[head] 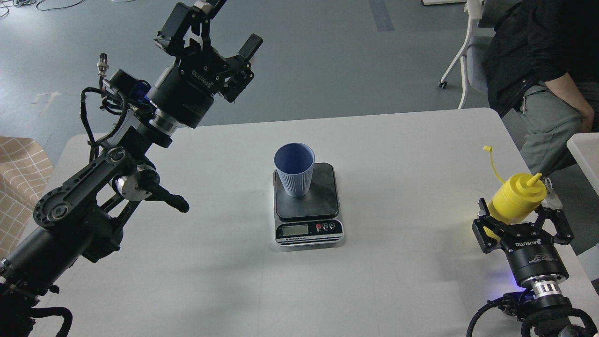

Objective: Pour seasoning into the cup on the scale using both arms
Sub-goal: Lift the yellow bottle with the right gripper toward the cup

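A blue ribbed cup (294,169) stands upright on the dark platform of the small digital scale (323,194) at the table's middle. The yellow squeeze bottle (514,199) stands at the table's right edge, its tethered cap (488,149) hanging open up and to the left. My right gripper (514,213) is open, its fingers on either side of the bottle's lower body, which it partly hides. My left gripper (215,28) is open and empty, raised high above the far left of the table.
A seated person in dark clothes (543,56) and a white chair (468,56) are past the table's far right corner. A checked cloth (18,173) lies at the left edge. The white table (398,154) is bare around the scale.
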Robot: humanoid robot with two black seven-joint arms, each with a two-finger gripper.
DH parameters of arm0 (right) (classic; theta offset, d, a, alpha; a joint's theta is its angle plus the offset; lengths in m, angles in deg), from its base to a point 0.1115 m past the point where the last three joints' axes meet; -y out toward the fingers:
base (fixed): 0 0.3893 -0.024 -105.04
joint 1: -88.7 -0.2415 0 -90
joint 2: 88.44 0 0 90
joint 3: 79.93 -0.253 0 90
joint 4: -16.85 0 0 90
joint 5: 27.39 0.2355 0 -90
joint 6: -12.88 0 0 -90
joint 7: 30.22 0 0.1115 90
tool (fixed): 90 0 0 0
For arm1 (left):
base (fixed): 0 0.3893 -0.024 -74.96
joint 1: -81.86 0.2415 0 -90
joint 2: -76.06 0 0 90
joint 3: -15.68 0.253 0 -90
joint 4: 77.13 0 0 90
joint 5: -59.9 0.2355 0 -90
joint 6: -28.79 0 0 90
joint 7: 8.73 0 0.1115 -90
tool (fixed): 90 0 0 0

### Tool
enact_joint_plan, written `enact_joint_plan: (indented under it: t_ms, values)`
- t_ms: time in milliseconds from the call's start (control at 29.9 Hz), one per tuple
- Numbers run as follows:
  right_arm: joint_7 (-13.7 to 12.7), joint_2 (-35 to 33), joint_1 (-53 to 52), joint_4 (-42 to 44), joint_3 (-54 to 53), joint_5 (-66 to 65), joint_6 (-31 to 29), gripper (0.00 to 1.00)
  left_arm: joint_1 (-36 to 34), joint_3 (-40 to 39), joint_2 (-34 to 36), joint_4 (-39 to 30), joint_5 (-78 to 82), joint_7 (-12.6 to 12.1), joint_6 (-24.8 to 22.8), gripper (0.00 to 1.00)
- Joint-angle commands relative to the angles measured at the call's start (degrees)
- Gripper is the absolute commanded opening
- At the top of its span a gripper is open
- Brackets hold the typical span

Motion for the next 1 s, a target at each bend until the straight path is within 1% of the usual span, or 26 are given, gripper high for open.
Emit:
enact_joint_plan:
  t_ms: [0, 33, 67, 134, 167, 234, 334, 435, 569, 669, 736, 836, 903, 937, 970]
  values:
    - [2.3, 0.5, 0.0, -0.4, -0.4, -4.3, 0.0, 0.47, 0.3, 0.0, 0.2, 0.0, 0.1, 0.0, 0.0, 0.98]
    - [3.3, 0.5, 0.1, -0.4, -0.6, -6.2, 0.0, 0.41, 0.3, 0.0, 0.2, 0.0, 0.1, 0.0, 0.0, 0.98]
    - [3.3, 0.5, 0.1, -0.4, -0.6, -6.2, 0.0, 0.41, 0.3, 0.0, 0.2, 0.0, 0.1, 0.0, 0.0, 0.98]
    - [4.9, 0.5, 0.3, -0.6, -0.6, -9.1, 0.0, 0.28, 0.3, 0.0, 0.4, 0.0, 0.1, 0.0, 0.0, 0.98]
    - [5.3, 0.5, 0.3, -0.7, -0.6, -9.7, 0.0, 0.23, 0.3, 0.0, 0.4, 0.0, 0.1, 0.0, 0.0, 0.98]
    - [7.1, 0.9, 0.2, -0.6, -0.7, -12.5, 0.0, 0.13, 0.4, 0.0, 0.4, 0.0, 0.1, 0.0, 0.0, 0.98]
    - [8.0, 0.9, 0.2, -0.7, -0.8, -14.2, 0.0, 0.05, 0.4, 0.0, 0.4, 0.0, 0.2, 0.0, 0.0, 0.98]
    - [8.2, 0.9, -0.2, -1.3, -1.4, -15.6, 0.0, 0.03, 0.4, 0.0, 0.3, 0.0, 0.2, 0.0, 0.0, 0.98]
    - [8.0, 0.1, -0.8, -4.8, -2.8, -16.8, 0.0, 0.03, 0.4, -0.1, 0.0, 0.0, 0.2, 0.0, 0.1, 0.98]
    - [7.6, -3.8, -3.1, -9.8, -3.7, -20.1, 0.0, 0.03, 0.4, -0.3, -0.1, 0.0, 0.3, 0.0, 0.1, 0.98]
    - [7.2, -5.7, -4.3, -11.2, -3.6, -22.1, 0.0, 0.03, 0.4, -0.6, -0.2, 0.0, 0.3, 0.0, 0.1, 0.98]
    - [6.4, -8.2, -10.5, -13.2, -3.7, -29.7, 1.0, 0.03, 0.3, -1.0, -0.3, 0.0, 0.5, 0.0, 0.1, 0.98]
    - [3.8, -10.5, -15.9, -13.3, -3.6, -35.2, 2.6, 0.03, 0.3, -1.5, -0.3, 0.0, 0.5, 0.0, 0.1, 0.98]
    - [3.8, -10.5, -15.9, -13.3, -3.6, -35.2, 2.6, 0.03, 0.3, -1.5, -0.3, 0.0, 0.5, 0.0, 0.1, 0.98]
    - [2.3, -10.9, -19.4, -13.2, -3.3, -37.9, 3.3, 0.03, 0.3, -1.8, -0.4, 0.0, 0.5, 0.0, 0.1, 0.98]
